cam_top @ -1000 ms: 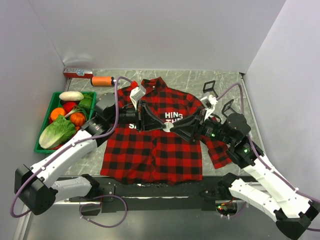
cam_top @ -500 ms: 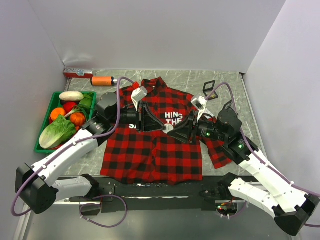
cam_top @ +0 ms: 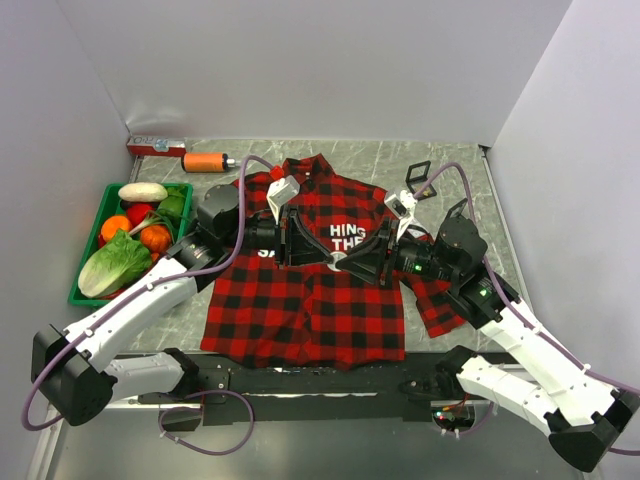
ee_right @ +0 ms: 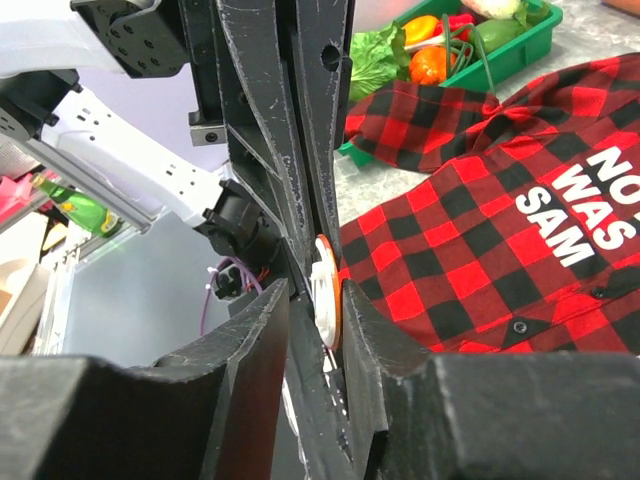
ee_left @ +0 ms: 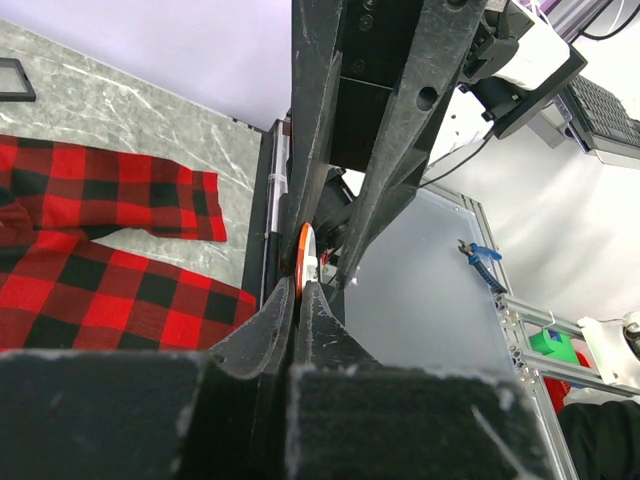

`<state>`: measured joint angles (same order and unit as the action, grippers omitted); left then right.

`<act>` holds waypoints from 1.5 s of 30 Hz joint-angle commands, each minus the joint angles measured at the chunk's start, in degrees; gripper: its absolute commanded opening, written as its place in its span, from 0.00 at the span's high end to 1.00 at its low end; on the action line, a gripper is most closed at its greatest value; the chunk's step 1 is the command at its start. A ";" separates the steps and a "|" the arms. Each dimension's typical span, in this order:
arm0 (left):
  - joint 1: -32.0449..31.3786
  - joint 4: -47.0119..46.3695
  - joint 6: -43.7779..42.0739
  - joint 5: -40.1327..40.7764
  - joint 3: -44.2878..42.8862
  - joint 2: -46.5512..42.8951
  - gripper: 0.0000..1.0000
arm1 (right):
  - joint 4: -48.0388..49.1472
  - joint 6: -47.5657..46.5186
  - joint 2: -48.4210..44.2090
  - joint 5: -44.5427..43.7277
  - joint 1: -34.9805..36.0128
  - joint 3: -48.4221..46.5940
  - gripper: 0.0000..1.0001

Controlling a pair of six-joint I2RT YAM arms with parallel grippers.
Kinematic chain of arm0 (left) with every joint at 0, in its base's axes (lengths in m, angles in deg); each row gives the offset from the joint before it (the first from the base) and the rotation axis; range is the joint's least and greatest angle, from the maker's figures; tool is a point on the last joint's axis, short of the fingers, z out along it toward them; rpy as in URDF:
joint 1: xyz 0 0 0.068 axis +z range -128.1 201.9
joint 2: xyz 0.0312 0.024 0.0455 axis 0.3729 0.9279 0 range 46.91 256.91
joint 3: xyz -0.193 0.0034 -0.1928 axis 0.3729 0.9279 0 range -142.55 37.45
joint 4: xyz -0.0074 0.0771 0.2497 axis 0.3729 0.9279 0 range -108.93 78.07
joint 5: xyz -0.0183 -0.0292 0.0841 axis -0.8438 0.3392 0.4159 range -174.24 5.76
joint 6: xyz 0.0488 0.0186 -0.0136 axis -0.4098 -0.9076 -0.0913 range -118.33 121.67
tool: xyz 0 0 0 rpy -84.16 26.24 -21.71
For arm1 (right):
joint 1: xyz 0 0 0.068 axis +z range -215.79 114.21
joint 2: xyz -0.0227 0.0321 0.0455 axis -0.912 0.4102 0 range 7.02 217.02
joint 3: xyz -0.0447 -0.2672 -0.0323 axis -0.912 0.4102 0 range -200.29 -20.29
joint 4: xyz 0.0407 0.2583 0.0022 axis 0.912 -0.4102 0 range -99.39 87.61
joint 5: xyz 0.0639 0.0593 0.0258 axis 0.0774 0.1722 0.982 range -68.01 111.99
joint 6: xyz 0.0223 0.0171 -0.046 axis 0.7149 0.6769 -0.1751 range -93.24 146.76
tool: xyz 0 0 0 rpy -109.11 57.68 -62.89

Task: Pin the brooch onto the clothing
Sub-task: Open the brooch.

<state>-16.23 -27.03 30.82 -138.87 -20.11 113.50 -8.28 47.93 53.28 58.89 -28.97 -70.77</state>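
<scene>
The clothing, a red-and-black plaid shirt (cam_top: 300, 310) with white chest lettering, lies flat on the table; it also shows in both wrist views (ee_left: 100, 290) (ee_right: 480, 250). Above its chest the two grippers meet tip to tip. My left gripper (cam_top: 325, 258) (ee_left: 297, 295) is shut on the brooch (ee_left: 300, 262), a thin white disc with an orange rim (ee_right: 328, 290) held edge-on. My right gripper (cam_top: 348, 264) (ee_right: 318, 310) straddles the same brooch and the left fingertips, its jaws still apart; one finger (ee_right: 370, 330) lies close against the orange face.
A green tray (cam_top: 75, 298) of vegetables stands left of the shirt. An orange bottle (cam_top: 205, 162) and a red box (cam_top: 155, 147) lie at the back left. Two black clips (cam_top: 418, 172) (cam_top: 455, 212) sit right of the collar.
The right gripper has stayed at the left gripper and its jaws have narrowed around the brooch. The left arm has barely moved, still shut.
</scene>
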 commanded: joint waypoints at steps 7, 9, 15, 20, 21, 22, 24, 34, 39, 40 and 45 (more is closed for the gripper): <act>-0.28 -0.16 -1.20 -0.92 -2.38 -0.23 0.99 | 0.88 -1.04 -0.82 0.27 -0.17 -2.17 0.73; -0.28 -0.25 -1.20 -0.83 -2.38 -0.14 0.99 | 0.97 -1.04 -0.73 0.36 -0.17 -2.17 0.74; -0.37 -0.52 -1.02 -0.83 -2.29 -0.14 0.99 | 0.79 -1.39 -0.21 0.19 -0.26 -1.99 0.78; -0.37 -0.60 -1.02 -0.74 -2.21 -0.14 0.99 | 0.71 -1.66 0.15 -0.08 -0.17 -1.73 0.80; -0.45 -0.60 -1.11 -0.65 -2.21 -0.05 0.99 | 0.70 -1.74 0.32 -0.17 -0.25 -1.64 0.82; -0.37 -0.60 -1.11 -0.74 -2.21 -0.05 0.99 | 0.70 -1.74 0.41 -0.17 -0.17 -1.64 0.82; -0.63 -0.60 -1.02 -0.65 -2.21 -0.14 0.99 | 0.62 -1.92 0.67 -0.52 -0.26 -1.55 0.85; -1.07 -0.95 -0.93 -0.74 -2.03 -0.05 0.99 | -1.66 -3.24 2.78 -3.77 -0.17 -1.38 0.92; -1.25 -1.13 -0.85 -0.74 -1.94 0.03 0.99 | -4.04 -3.94 3.57 -9.03 -0.25 -1.90 0.95; -1.33 -1.30 -0.67 -0.74 -1.85 0.03 0.99 | -4.22 -3.94 3.57 -9.74 -0.17 -1.90 0.95; -1.60 -1.48 -0.58 -1.00 -1.77 0.30 0.99 | -5.62 -3.94 4.36 -13.08 -0.17 -1.82 0.97</act>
<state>-16.28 -24.91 29.29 -136.62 -20.11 114.44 -11.36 46.35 55.73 53.98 -29.01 -70.98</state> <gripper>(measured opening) 0.032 0.107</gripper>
